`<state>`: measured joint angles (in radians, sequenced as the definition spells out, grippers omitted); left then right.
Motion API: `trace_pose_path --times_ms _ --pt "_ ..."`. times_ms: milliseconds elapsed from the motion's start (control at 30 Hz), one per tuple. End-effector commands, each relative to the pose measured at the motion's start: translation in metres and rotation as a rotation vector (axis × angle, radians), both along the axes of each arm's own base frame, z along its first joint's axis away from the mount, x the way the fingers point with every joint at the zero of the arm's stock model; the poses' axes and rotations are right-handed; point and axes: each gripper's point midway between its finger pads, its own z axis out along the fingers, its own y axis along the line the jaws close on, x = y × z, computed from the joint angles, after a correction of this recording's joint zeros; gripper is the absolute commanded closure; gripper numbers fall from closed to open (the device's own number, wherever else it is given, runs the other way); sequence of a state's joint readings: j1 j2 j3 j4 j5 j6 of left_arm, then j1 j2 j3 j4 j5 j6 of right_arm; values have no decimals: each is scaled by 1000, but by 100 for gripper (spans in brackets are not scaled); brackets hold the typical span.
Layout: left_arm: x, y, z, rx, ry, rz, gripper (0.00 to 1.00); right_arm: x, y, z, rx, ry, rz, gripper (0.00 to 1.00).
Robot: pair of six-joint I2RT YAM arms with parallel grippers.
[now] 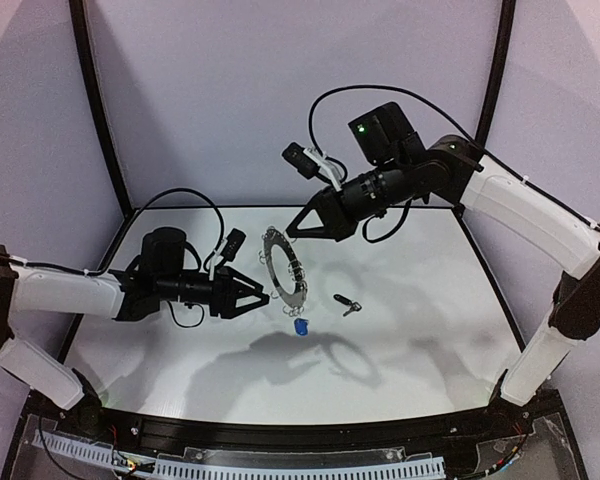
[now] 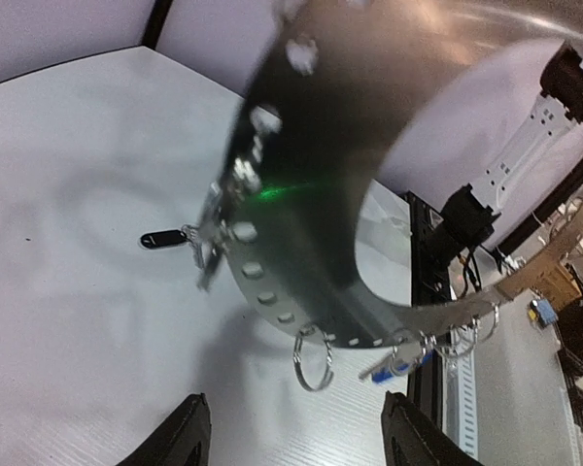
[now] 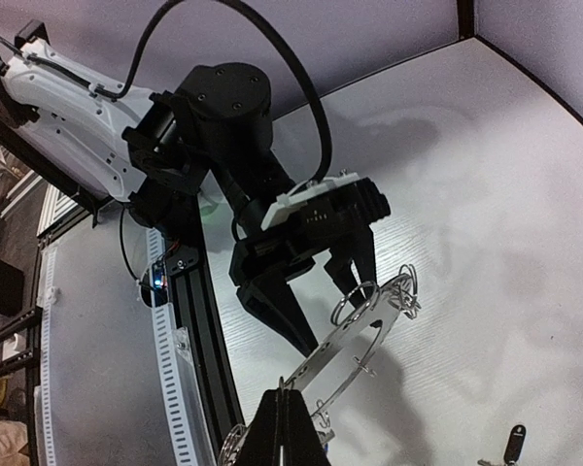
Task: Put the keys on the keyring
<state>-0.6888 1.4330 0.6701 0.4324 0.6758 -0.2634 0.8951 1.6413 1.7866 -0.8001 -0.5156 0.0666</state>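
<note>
**Ring held up, left fingers open at a loop, black key down on the table**

- Right gripper (image 1: pixel 292 230): fingers pressed together on the top rim of the keyring (image 2: pixel 311 175). The ring hangs tilted above the table (image 1: pixel 430 300), its lower end pointing towards the near side.
- Left gripper (image 1: pixel 263 296): fingers (image 2: pixel 187 432) spread, holding nothing. They sit just short of the ring's lower rim, with one wire loop (image 2: pixel 312 360) hanging ahead of the gap between them.
- Black key (image 1: pixel 347 304): flat on the table, off to the right of the ring, clear of both grippers.
- Blue key (image 1: pixel 300 326): just below the ring's lower end. Cannot tell whether it lies loose on the table or already hangs from a loop. The left wrist view shows it in among the loops, but that part is small and cluttered.

Risks, as judged from here:
- The ring is held by one narrow pinch on its edge. A push or tug from the left fingers on a loop could swing it round that pinch or pull it free.
- The loops are thin and small. Closing on one could miss or bend it.
- The ring is blurred in the left wrist view, so aiming by that view is unreliable.
- A flat key on a smooth table may skid away when grasped.
</note>
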Motion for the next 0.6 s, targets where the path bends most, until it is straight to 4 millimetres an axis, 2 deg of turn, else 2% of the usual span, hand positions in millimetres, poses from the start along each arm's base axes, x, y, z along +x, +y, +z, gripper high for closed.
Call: trace_pose_path --times_ms 0,233,400,567 --pt "-19 -2 24 4 -92 -132 38 -8 0 52 111 -24 -7 100" --pt "-23 3 44 -39 -235 -129 40 -10 6 73 168 32 -9 100" --pt "-12 2 46 -25 -283 -88 43 -18 12 85 224 67 36 100" --pt "-10 4 50 -59 -316 -57 45 -22 13 87 240 92 50 100"
